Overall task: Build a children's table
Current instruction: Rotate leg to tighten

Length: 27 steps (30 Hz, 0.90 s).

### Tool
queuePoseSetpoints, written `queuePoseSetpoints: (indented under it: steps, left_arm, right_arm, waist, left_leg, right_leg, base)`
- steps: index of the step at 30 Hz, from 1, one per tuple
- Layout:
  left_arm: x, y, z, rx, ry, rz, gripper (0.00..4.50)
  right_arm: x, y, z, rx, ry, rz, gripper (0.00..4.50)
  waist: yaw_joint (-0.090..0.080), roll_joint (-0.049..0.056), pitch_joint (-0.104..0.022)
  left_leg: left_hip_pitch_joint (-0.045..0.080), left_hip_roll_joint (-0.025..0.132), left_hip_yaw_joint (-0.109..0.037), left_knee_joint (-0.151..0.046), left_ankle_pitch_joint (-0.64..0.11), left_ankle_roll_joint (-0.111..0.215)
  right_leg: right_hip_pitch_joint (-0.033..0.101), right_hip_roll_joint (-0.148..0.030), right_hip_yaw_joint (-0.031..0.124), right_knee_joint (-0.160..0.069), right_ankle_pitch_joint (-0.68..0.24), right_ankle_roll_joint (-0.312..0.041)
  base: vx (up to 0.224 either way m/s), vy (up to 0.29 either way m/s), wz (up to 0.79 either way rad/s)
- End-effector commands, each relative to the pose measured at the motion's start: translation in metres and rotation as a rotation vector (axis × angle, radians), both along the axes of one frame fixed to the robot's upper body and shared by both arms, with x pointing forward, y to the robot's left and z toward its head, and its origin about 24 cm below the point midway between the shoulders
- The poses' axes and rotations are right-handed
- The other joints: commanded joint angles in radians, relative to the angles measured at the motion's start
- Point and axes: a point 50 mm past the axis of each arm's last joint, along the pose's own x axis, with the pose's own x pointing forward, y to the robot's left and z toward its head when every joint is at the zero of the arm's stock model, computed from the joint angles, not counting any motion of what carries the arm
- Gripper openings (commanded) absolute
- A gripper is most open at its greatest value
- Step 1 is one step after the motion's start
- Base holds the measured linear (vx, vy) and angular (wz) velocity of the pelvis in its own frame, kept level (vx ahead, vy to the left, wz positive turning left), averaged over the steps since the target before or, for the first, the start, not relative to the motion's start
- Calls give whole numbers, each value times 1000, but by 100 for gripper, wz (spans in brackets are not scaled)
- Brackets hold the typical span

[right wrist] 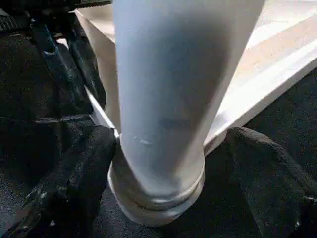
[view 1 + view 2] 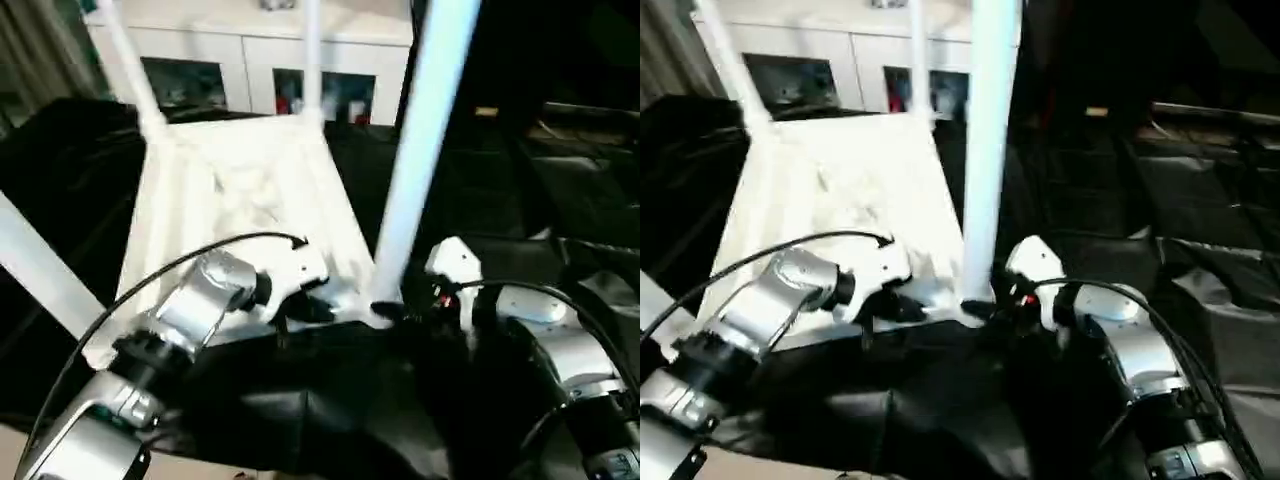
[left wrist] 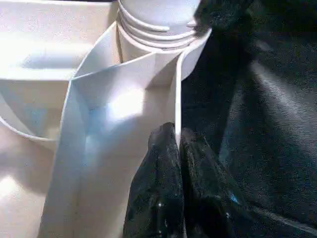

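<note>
we saw a harsh contrast: the white tabletop (image 2: 240, 200) was overexposed, its ribs washed out by glare toward the far end, while the black cloth (image 2: 330, 400) around it sank into near-featureless shadow. the far cabinet (image 2: 250, 60) was bright too and soft. both head views were blurred overall, and edges of the near right leg (image 2: 420, 150) smeared. at the left wrist, a bright patch of reflected light sat on the ribbed wall (image 3: 124, 104), with bluish shading beside it. at the right wrist, the leg loomed close, out of focus and shaded on one side.
</note>
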Motion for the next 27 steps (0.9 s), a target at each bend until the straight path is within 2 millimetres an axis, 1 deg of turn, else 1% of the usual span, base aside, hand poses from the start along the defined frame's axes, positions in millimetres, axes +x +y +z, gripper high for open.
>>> queuePoseSetpoints:
  steps: [1, 4, 7, 8, 11, 12, 13, 16, 21, 27]
  left_arm:
    - [-13, -2, -16, 37, 98, -46, 0]
    - [-14, -1, -16, 41, 101, -46, 0]
    - [-14, -2, -15, 40, 99, -43, 0]
    - [-14, -2, -15, 41, 99, -42, 0]
    - [-14, -1, -14, 40, 97, -38, 0]
    - [-14, -1, -14, 41, 97, -37, 0]
    - [-14, -1, -14, 41, 96, -36, 0]
    - [-14, -1, -14, 41, 99, -34, 0]
    - [-15, -1, -15, 44, 103, -35, 0]
    - [-15, 0, -15, 46, 105, -32, 0]
  right_arm:
    - [-5, 2, 0, -15, -3, 48, 384]
    - [-6, 4, -4, -38, 14, 72, 384]
    - [-4, 6, -7, -46, 21, 66, 384]
    - [-4, 6, -7, -42, 21, 61, 358]
    - [-1, 7, -6, -27, 22, 52, 344]
    - [-1, 7, -6, -26, 23, 53, 315]
    - [-1, 7, -6, -25, 23, 54, 315]
    - [-2, 8, -6, -21, 28, 62, 288]
    - [-4, 8, -6, -14, 32, 68, 271]
    - [-4, 9, -7, 3, 39, 67, 268]
  waist:
    - [-4, -7, -50]
    - [-5, -8, -50]
    - [-6, -9, -49]
    - [-7, -8, -50]
    - [-7, -9, -51]
    - [-7, -9, -52]
    - [-6, -9, -53]
    - [-6, -9, -53]
    - [-6, -9, -53]
    - [-6, -9, -55]
  left_leg:
    - [8, 40, -7, -62, -135, 87]
    - [6, 38, -6, -61, -131, 93]
    - [8, 37, -7, -62, -148, 83]
    - [8, 37, -7, -61, -147, 80]
    - [8, 37, -7, -60, -137, 82]
    - [8, 36, -6, -59, -134, 83]
    - [8, 36, -6, -58, -127, 87]
    - [7, 36, -6, -57, -124, 91]
    - [8, 36, -7, -57, -127, 90]
    - [7, 35, -7, -55, -121, 91]
  right_leg:
    - [53, -47, 41, -51, -65, -275]
    - [54, -47, 41, -52, -74, -274]
    - [52, -47, 41, -56, -113, -265]
    - [52, -47, 41, -55, -114, -264]
    - [52, -46, 41, -52, -93, -268]
    - [53, -46, 41, -52, -90, -268]
    - [53, -46, 41, -51, -78, -270]
    - [54, -46, 41, -50, -74, -272]
    - [54, -45, 40, -50, -85, -270]
    - [54, -45, 40, -48, -73, -273]
  base:
    - [0, 0, 0]
    - [0, 0, 0]
    - [0, 0, 0]
    - [0, 0, 0]
    - [0, 0, 0]
    - [0, 0, 0]
    - [0, 0, 0]
    - [0, 0, 0]
    - [0, 0, 0]
    - [0, 0, 0]
